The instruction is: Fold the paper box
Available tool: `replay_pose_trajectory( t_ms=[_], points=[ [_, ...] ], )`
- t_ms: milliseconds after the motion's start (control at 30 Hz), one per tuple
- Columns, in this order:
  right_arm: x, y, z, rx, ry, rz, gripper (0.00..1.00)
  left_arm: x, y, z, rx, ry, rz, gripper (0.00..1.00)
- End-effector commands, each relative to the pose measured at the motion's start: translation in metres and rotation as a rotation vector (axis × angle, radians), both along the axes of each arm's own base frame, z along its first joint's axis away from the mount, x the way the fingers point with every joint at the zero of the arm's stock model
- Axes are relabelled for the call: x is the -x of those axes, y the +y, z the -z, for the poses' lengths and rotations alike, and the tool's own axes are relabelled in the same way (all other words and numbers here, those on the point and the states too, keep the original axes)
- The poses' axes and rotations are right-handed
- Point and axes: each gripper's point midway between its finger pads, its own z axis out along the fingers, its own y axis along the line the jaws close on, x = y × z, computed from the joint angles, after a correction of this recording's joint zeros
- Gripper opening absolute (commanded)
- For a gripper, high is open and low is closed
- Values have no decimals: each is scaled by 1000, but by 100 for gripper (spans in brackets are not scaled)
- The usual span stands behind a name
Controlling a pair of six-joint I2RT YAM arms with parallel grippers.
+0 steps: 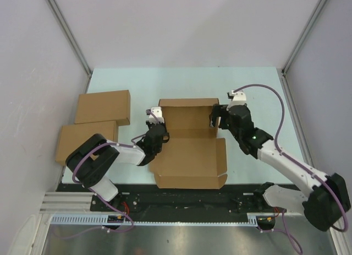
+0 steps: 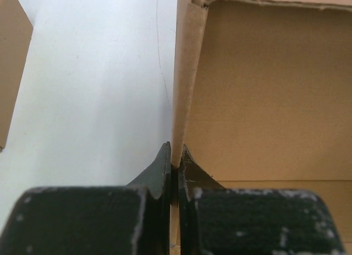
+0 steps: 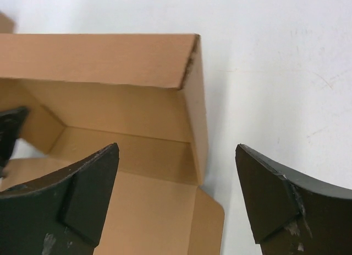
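Observation:
The paper box [image 1: 190, 147] is a brown cardboard sheet partly folded in the middle of the table, its far walls raised and its lid flat toward me. My left gripper [image 1: 155, 124] is shut on the box's raised left wall [image 2: 184, 84], pinched between the fingertips [image 2: 164, 162]. My right gripper [image 1: 218, 116] is open and straddles the raised right wall [image 3: 197, 120], one finger [image 3: 91, 180] inside the box, the other finger [image 3: 275, 194] outside over the table. The lid's rounded side tab [image 3: 209, 222] lies flat below that wall.
Two finished flat brown boxes lie at the left, one farther back [image 1: 103, 107] and one nearer [image 1: 85, 140]; an edge of one shows in the left wrist view [image 2: 11, 62]. The pale green table [image 1: 264, 95] is walled by white panels. A black rail [image 1: 181, 202] runs along the near edge.

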Motion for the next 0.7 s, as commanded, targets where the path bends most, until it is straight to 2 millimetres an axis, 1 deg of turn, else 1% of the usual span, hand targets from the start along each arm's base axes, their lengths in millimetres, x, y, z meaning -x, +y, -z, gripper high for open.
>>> replay_pose_trajectory(
  t_ms=[0, 33, 67, 100, 133, 167, 200, 233, 267, 300, 367, 400, 433, 500, 533, 600, 633, 667],
  points=[
    [24, -2, -41, -63, -70, -69, 93, -2, 3, -29, 36, -110, -38, 0],
    [26, 0, -48, -105, -79, -93, 94, -2, 3, -30, 19, -120, -36, 0],
    [26, 3, -58, -191, -82, -92, 96, 0, 2, -28, 10, -123, -33, 0],
    [23, 3, -61, -252, -66, -98, 96, 0, 1, -32, 22, -145, -36, 0],
    [19, -1, -62, -350, -19, -139, 97, 1, -1, -36, 21, -163, -29, 0],
    [13, -1, -64, -411, -2, -151, 100, 6, -1, -31, 16, -169, -16, 0],
    [13, 7, -59, -473, 57, -196, 100, 7, -2, -40, 45, -208, -21, 1],
    [4, 1, -57, -485, 57, -185, 100, 9, -1, -39, 33, -218, -22, 1],
    [2, 2, -56, -486, 66, -190, 100, 13, -1, -37, 31, -222, -18, 1],
    [1, 3, -52, -494, 86, -196, 100, 14, -2, -43, 54, -250, -17, 1],
    [-3, 7, -41, -506, 126, -195, 100, 18, -1, -38, 44, -256, -12, 3],
    [-4, 8, -36, -514, 149, -196, 100, 19, -2, -41, 57, -272, -10, 4],
    [-9, 11, -37, -522, 135, -203, 100, 19, -3, -34, 40, -265, -5, 4],
    [-13, 12, -34, -534, 142, -204, 100, 22, -7, -34, 50, -276, -2, 6],
    [-14, 14, -32, -537, 146, -207, 100, 23, -7, -28, 40, -267, -4, 6],
    [-17, 14, -28, -534, 153, -202, 98, 25, -10, -26, 42, -267, -1, 8],
    [-17, 12, -24, -520, 162, -195, 97, 26, -10, -23, 36, -263, 0, 9],
    [-17, 11, -19, -509, 170, -189, 95, 26, -9, -23, 34, -261, -6, 12]
  ],
)
